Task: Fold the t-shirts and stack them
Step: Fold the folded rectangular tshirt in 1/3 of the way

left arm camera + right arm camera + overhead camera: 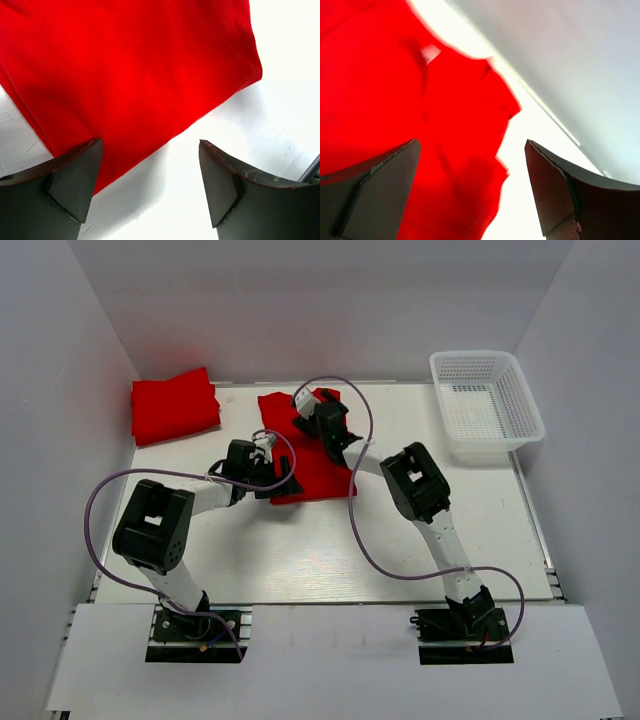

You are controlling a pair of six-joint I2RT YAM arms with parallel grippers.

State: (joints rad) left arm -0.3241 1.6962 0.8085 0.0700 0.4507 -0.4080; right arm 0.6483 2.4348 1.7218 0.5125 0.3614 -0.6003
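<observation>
Lying flat at table (400, 550) centre, the spread t-shirt (312, 472) sits under left gripper (150, 145) and right gripper (470, 145), both with jaws apart, clamping nothing. Folded t-shirt (175, 405) at ten o'clock; basket (487, 357) at two o'clock.

Soft matt red cloth t-shirts (315, 478), fine weave, lightly creased, white plastic mesh basket (475, 357) with slight sheen, smooth white tabletop (400, 540) faintly scuffed, dark matt fingers (75, 186) of the left hand (150, 141), rough-edged
</observation>
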